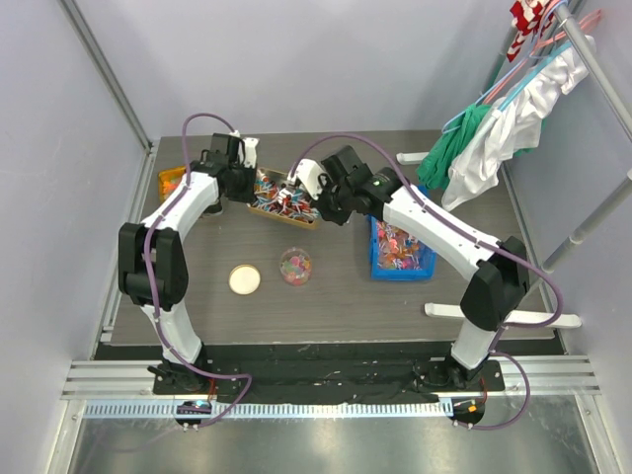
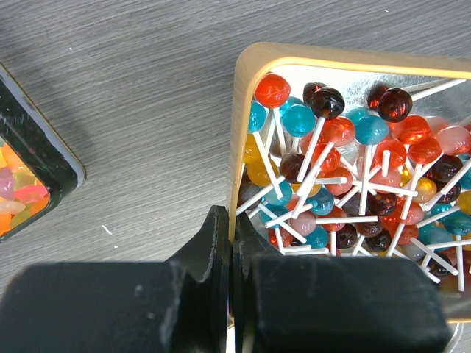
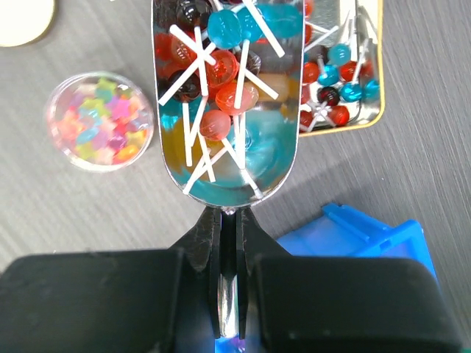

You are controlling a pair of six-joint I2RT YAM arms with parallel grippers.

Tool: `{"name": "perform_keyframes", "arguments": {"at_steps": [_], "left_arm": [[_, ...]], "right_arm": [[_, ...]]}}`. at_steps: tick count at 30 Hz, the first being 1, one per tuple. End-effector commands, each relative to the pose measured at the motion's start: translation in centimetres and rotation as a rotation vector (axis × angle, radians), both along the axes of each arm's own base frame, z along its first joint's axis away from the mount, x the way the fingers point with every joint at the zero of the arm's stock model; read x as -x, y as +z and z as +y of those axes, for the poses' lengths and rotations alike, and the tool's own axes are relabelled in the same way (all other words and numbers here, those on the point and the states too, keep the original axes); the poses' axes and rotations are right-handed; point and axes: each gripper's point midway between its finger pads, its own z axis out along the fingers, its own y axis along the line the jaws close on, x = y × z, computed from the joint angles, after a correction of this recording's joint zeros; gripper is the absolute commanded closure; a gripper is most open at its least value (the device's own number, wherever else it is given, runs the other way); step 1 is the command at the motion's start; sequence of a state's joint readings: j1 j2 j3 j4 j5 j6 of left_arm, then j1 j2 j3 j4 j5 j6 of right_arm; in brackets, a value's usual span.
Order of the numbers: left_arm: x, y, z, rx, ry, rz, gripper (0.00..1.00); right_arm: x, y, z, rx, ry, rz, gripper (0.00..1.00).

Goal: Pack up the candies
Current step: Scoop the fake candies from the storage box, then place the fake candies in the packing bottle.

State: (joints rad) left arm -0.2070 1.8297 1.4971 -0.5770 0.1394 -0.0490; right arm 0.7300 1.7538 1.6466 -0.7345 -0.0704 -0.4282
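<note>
Candies here are lollipops [image 2: 346, 176] with white sticks, piled in a tan-rimmed metal tray [image 2: 239, 110] at the back of the table [image 1: 259, 210]. My left gripper [image 2: 232, 228] is shut on that tray's left rim. My right gripper [image 3: 237, 217] is shut on the handle of a shiny metal scoop [image 3: 250, 158]. The scoop carries several red, blue and dark lollipops [image 3: 221, 66] and sits partly over the tray's near end [image 3: 372, 110]. A round clear cup [image 3: 55, 95] of small multicoloured sweets stands on the table left of the scoop.
A blue bin [image 1: 375, 265] with wrapped sweets sits right of the tray. A round cream lid [image 1: 244, 279] lies beside the cup [image 1: 295, 265]. A dark-rimmed container of orange and yellow gummies [image 2: 22, 198] stands left of the tray. Clothes on hangers [image 1: 494, 138] hang at the back right.
</note>
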Motion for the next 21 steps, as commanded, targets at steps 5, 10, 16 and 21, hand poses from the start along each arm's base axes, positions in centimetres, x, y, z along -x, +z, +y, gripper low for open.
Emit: {"name": "perform_keyframes", "arguments": {"at_steps": [5,10,16,21], "left_arm": [[-1.8,3.0,0.1,0.037,0.028,-0.099,1.0],[-2.0,2.7,0.9,0.024,0.048,-0.096,1.0],[-2.2,2.2,1.3,0.015,0.06,-0.085,1.0],[-2.2,2.2,1.6,0.014,0.068,-0.082,1.0]], "right_arm": [[3.8,2.5,-1.2,0.029,0.15,0.014,0.99],[6.1,0.9,-2.3,0.152,0.224,0.043,0.99],[8.5,-0.8,-2.7,0.273,0.293,0.063,0.99],[8.3,-2.5,-3.6,0.397,0.289,0.059,0.99]]}}
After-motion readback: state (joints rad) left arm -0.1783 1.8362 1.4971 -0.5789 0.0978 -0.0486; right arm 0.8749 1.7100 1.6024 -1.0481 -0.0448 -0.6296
